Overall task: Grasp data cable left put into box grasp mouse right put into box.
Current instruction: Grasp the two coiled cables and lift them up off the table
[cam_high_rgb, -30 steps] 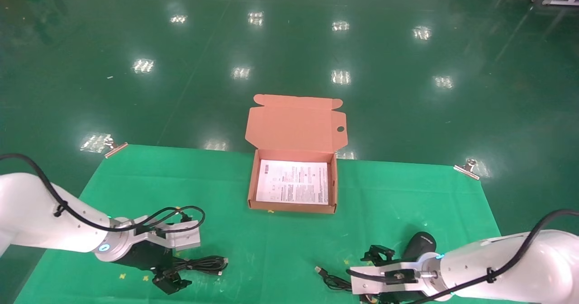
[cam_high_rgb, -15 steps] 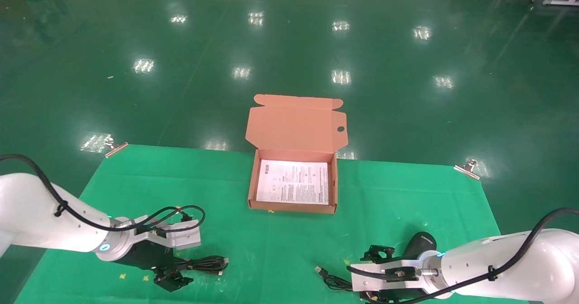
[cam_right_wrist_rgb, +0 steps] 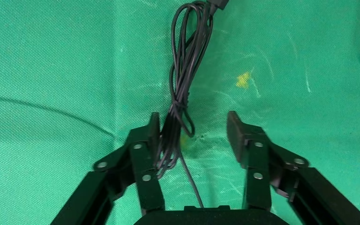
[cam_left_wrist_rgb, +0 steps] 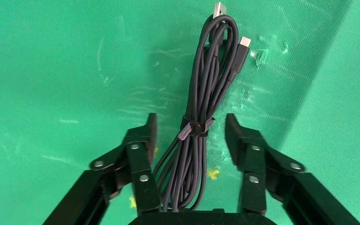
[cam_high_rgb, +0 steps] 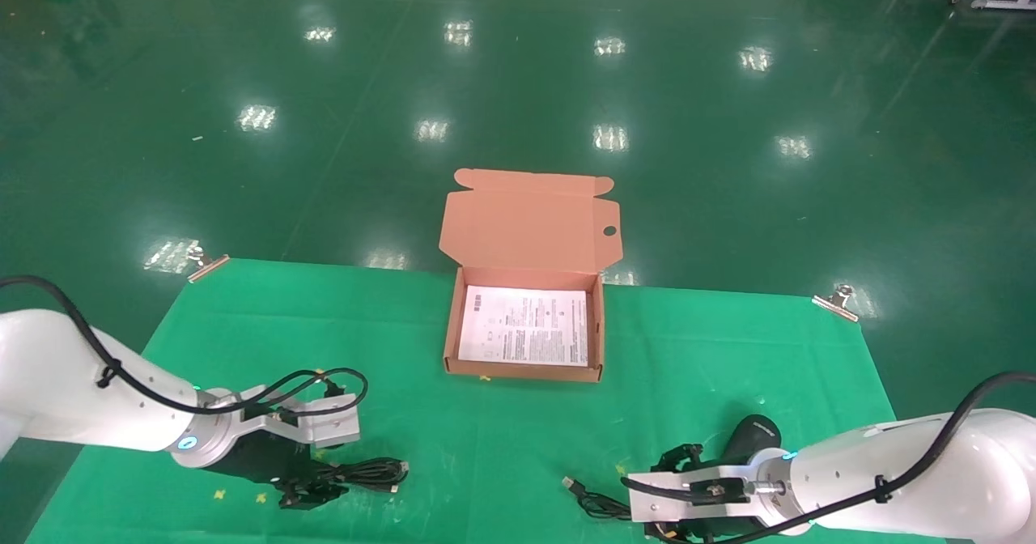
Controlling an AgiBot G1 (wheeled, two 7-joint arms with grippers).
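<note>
Two grippers down on the green cloth (cam_high_rgb: 243, 342), both low in the head view. My left gripper (cam_left_wrist_rgb: 190, 136), lower left of that view, is spread wide over the data cable (cam_left_wrist_rgb: 206, 98). The coil runs lengthwise between my fingers (cam_left_wrist_rgb: 143, 145), its strap band level with the tips; neither finger touches the bundle. Its two plugs lie beyond the fingertips, toward the top of the left wrist view.

My right gripper (cam_right_wrist_rgb: 192, 131), lower right of the head view, is also spread. The mouse's cord (cam_right_wrist_rgb: 183, 84) lies in loose loops between the fingers, pressed against one finger and clear of the other. The mouse (cam_high_rgb: 751, 437) itself sits on the cloth just beyond my right wrist, partly hidden by the arm.

The box (cam_high_rgb: 599, 342) stands open at centre frame, lid tilted back, white printed sheet (cam_high_rgb: 524, 325) flat on its bottom, well apart from both grippers.
</note>
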